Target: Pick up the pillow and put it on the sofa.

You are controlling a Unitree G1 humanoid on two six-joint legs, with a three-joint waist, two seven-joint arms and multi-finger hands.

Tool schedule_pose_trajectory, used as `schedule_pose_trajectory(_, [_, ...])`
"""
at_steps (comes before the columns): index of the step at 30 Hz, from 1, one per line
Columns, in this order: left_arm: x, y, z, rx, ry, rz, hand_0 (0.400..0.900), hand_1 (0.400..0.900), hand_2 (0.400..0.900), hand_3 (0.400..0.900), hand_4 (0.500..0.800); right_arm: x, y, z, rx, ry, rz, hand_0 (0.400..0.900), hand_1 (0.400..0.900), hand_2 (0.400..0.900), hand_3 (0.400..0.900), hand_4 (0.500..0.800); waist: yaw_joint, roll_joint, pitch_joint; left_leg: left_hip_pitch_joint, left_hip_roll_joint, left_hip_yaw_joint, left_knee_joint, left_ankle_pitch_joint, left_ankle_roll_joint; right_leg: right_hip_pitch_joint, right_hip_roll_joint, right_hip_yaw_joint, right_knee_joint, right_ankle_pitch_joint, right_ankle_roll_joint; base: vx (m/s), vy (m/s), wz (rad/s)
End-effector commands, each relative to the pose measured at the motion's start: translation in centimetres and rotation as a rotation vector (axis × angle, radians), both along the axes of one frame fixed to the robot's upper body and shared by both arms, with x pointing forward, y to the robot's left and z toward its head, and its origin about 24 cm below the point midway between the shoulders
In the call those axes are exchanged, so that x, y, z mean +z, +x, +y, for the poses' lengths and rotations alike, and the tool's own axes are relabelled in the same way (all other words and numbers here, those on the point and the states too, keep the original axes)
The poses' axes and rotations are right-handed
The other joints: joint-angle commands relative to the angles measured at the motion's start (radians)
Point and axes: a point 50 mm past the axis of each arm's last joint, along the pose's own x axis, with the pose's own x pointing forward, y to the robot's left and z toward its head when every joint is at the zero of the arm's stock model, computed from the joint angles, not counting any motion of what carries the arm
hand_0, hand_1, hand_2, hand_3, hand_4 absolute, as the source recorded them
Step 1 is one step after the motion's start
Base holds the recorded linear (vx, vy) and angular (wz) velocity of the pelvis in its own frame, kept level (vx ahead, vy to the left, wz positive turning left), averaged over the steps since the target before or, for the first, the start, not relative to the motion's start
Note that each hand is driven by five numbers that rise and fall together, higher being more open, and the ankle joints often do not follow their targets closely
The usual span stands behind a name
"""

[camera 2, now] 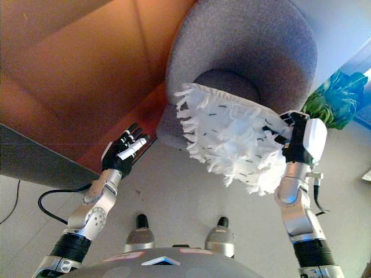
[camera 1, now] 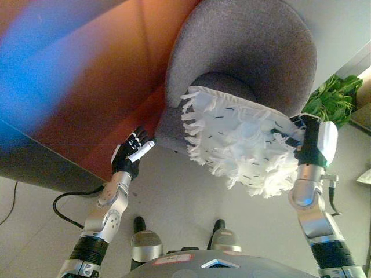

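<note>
A white fringed pillow [camera 1: 240, 139] with small dark dashes lies on the front of the seat of a round grey sofa chair [camera 1: 255, 46], overhanging its front edge. My right hand [camera 1: 301, 139] is at the pillow's right edge, its fingers curled on the fabric. My left hand [camera 1: 132, 152] is open, its fingers straight, to the left of the chair and apart from the pillow.
A green leafy plant [camera 1: 335, 99] stands to the right behind the chair. A dark low edge [camera 1: 35, 162] runs along the left. Pale floor [camera 1: 191, 197] lies in front of the chair.
</note>
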Motion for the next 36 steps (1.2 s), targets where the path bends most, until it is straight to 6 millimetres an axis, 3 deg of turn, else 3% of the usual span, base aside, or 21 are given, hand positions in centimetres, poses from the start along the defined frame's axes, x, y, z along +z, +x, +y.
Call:
schedule_pose_trajectory(1, [3.0,1.7,-0.6,-0.048,-0.024,-0.172,0.9,0.9,0.9,0.9,0.8,10.7,2.5,-0.6,0.07,-0.06,-0.488,0.4,0.4,0.4,0.4,0.5,0.028,-0.005,-0.1,0.06,-0.02,-0.007,-0.007,-0.109,0.094,-0.018,-0.035,-0.044,-0.08,0.22,0.047,0.1,-0.046,0.09])
schedule_pose_trajectory(14, [2.3,0.0,0.0,-0.123,-0.005,-0.118,0.9,0.9,0.9,0.9,0.8,10.9,6.5,-3.6,-0.004,-0.083,-0.276,0.4,0.4,0.4,0.4,0.5,0.12,-0.034,-0.108,0.06,0.029,-0.02,-0.007,-0.083,0.053,0.072,0.0,-0.141,-0.116,0.15,0.03,0.11,-0.06,0.18])
schedule_pose_trajectory(19, [2.8,-0.3,0.8,-0.16,0.023,-0.096,0.9,0.9,0.9,0.9,0.8,11.5,9.2,-6.4,-0.184,-0.052,-0.201,0.4,0.4,0.4,0.4,0.5,0.189,-0.051,-0.091,0.062,0.053,-0.041,-0.007,-0.068,0.032,0.104,0.026,-0.188,-0.119,0.124,0.016,0.14,-0.13,0.24])
schedule_pose_trajectory(24, [3.2,-0.7,1.5,-0.185,0.054,-0.077,0.9,0.9,0.9,0.9,0.8,11.0,10.4,-9.1,-0.33,0.02,-0.093,0.4,0.4,0.4,0.4,0.5,0.251,-0.048,-0.073,0.05,0.07,-0.066,-0.007,-0.04,0.016,0.128,0.053,-0.213,-0.12,0.099,0.008,0.13,-0.14,0.18])
schedule_pose_trajectory(27, [3.7,-0.4,2.0,-0.208,0.094,-0.083,0.9,0.9,0.9,0.9,0.8,12.0,11.1,-10.1,-0.404,0.003,-0.033,0.4,0.4,0.4,0.4,0.5,0.292,-0.045,-0.056,0.015,0.077,-0.1,-0.007,-0.018,0.007,0.121,0.068,-0.217,-0.12,0.089,0.007,0.03,-0.188,0.12])
schedule_pose_trajectory(28, [3.9,-0.3,2.1,-0.216,0.104,-0.087,0.9,0.9,0.9,0.9,0.8,12.2,11.1,-10.5,-0.437,-0.001,-0.02,0.9,0.9,0.9,0.9,0.8,0.303,-0.043,-0.051,0.001,0.08,-0.11,-0.007,-0.013,0.005,0.116,0.072,-0.217,-0.12,0.087,0.007,-0.03,-0.197,0.15])
schedule_pose_trajectory(32, [5.1,0.4,2.4,-0.234,0.131,-0.125,0.9,0.9,0.9,0.9,0.8,13.4,10.7,-12.3,-0.561,0.052,-0.008,0.9,0.9,0.9,0.9,0.8,0.339,-0.04,-0.027,-0.065,0.092,-0.148,-0.007,0.009,-0.003,0.085,0.08,-0.225,-0.12,0.081,0.009,-0.09,-0.186,0.11])
schedule_pose_trajectory(36, [5.5,0.4,2.4,-0.243,0.138,-0.14,0.9,0.9,0.9,0.9,0.8,15.1,10.8,-12.3,-0.604,0.051,-0.085,0.9,0.9,0.9,0.9,0.8,0.347,-0.031,-0.017,-0.085,0.097,-0.163,-0.007,0.021,-0.006,0.078,0.08,-0.229,-0.12,0.075,0.011,-0.05,-0.037,0.01])
